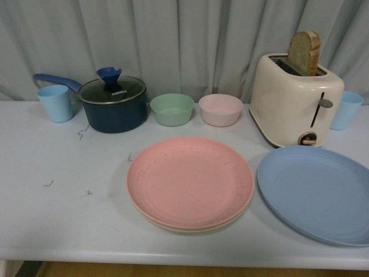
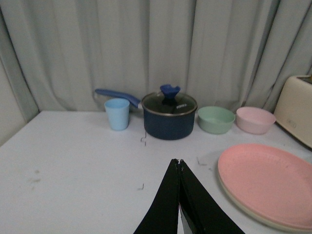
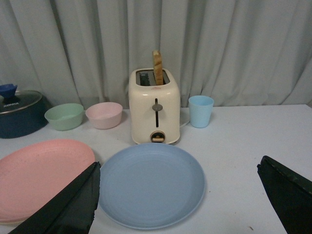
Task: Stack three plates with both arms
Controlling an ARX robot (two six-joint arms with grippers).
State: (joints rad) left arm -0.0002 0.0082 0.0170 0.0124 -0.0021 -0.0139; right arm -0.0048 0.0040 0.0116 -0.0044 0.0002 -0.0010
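Blue plate (image 1: 317, 193) lay apart
Likely stiff, slick — take its rim; right hand (image 3: 178, 168) gaped wide, left hand (image 2: 179, 163) pinched shut.

The beige plate (image 1: 190, 230) lies almost wholly hidden under the pink plate (image 1: 190, 182), with only a thin rim showing at the near side, and the blue plate (image 1: 317, 193) is cut off by the front view's right edge. The right cup (image 1: 350, 109) is partly hidden behind the toaster (image 1: 294, 107), and the pot handle (image 1: 52, 79) passes behind the left cup (image 1: 56, 103). The lettering on the pot lid (image 1: 112, 91) is too small to read.
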